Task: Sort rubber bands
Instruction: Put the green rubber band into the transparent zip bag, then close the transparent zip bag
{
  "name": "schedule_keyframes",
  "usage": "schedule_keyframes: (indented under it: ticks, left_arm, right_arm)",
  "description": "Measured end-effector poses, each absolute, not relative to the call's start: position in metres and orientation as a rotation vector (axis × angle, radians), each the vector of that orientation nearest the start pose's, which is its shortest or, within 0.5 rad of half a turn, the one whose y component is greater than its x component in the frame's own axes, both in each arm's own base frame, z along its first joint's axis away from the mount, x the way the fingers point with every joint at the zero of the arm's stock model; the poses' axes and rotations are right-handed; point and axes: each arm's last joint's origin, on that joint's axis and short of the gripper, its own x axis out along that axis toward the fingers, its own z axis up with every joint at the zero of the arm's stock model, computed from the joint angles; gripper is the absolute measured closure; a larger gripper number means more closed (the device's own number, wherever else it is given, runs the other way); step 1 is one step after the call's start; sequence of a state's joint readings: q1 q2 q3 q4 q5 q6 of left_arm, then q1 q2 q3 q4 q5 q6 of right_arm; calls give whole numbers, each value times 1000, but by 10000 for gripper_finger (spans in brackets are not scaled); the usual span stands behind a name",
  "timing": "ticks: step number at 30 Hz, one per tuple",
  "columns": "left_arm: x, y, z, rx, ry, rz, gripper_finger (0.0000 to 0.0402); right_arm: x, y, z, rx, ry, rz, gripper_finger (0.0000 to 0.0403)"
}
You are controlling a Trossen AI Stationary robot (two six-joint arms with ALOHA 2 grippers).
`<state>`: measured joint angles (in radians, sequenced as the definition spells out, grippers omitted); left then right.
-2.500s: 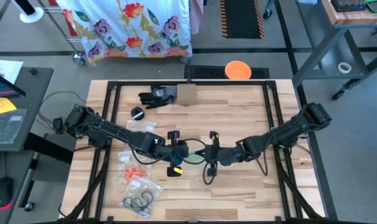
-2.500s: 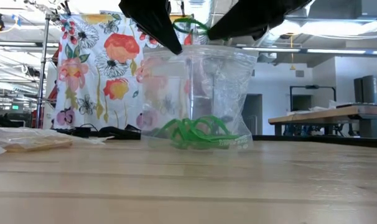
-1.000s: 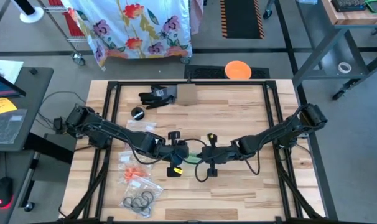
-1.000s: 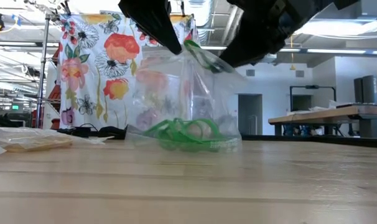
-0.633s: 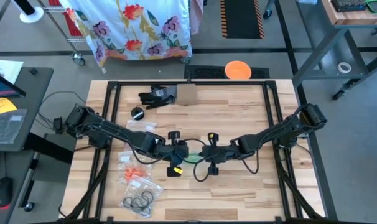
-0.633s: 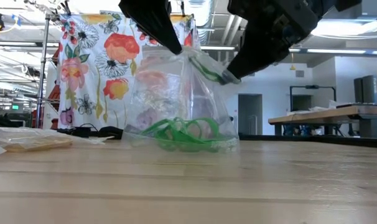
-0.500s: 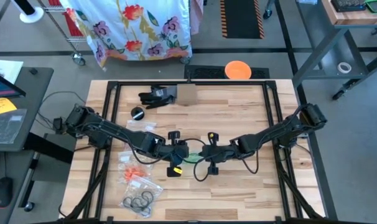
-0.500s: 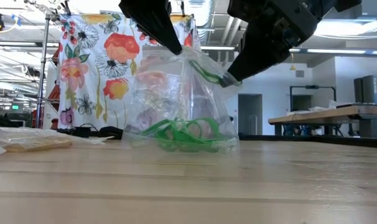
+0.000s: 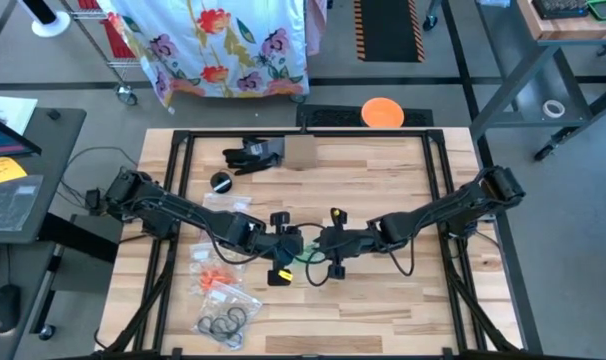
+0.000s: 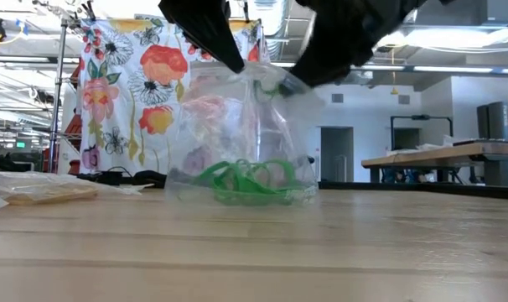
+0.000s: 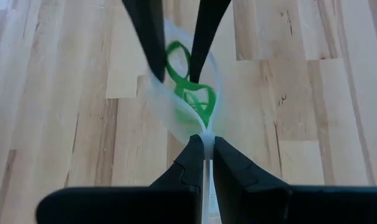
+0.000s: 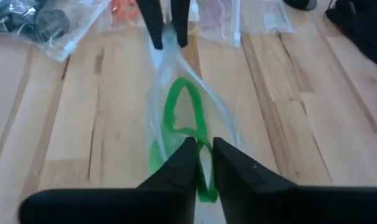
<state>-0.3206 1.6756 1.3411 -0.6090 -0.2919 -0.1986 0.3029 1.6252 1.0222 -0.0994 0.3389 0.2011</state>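
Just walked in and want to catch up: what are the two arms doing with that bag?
The left gripper is pinched shut on one edge of a clear zip bag, holding it up at the middle of the table. The right gripper is at the bag's mouth with a green rubber band between its fingers. More green bands lie in the bag's bottom. Other bags, with orange bands and dark bands, lie nearer the left arm.

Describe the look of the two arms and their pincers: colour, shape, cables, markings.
Both arms are dark, slim and jointed, each trailing loose black cables along its length. The left pincer has two matte black fingers tapering to narrow tips. The right pincer looks the same: two flat black tapered fingers. A small yellow marking shows near the left wrist in the high view.
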Motion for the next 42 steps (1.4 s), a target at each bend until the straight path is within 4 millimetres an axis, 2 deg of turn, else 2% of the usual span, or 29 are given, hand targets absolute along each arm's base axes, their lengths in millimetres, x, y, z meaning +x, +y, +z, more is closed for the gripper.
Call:
schedule_keyframes:
  ticks: [3, 10, 14, 18, 23, 26, 28, 31, 35, 39, 42]
  left_arm:
    - [339, -104, 265, 100, 895, 62, 393]
    - [339, -104, 265, 102, 895, 61, 393]
    - [339, -104, 265, 108, 895, 58, 393]
    - [339, -104, 265, 110, 896, 58, 393]
    - [339, -104, 265, 119, 897, 54, 393]
    - [339, -104, 265, 120, 898, 54, 393]
    - [339, -105, 265, 121, 898, 50, 393]
    - [338, -108, 265, 124, 897, 45, 393]
    - [340, -108, 266, 117, 875, 41, 393]
    - [345, -110, 271, 119, 801, 21, 393]
    - [347, -111, 273, 114, 780, -4, 393]
  right_arm:
    - [332, 96, 228, -47, 687, -96, 292]
    - [331, 101, 241, -82, 759, -78, 246]
    - [331, 102, 245, -118, 757, -60, 239]
    - [328, 100, 258, -126, 746, -56, 243]
    - [313, 93, 274, -148, 791, -84, 250]
    - [294, 88, 288, -140, 809, -139, 254]
    - [278, 87, 291, -129, 822, -183, 256]
    - [250, 89, 278, -89, 816, -187, 260]
    - [222, 93, 245, 26, 651, -125, 267]
    - [216, 92, 208, 67, 437, -55, 268]
    - [223, 91, 204, 69, 280, -37, 268]
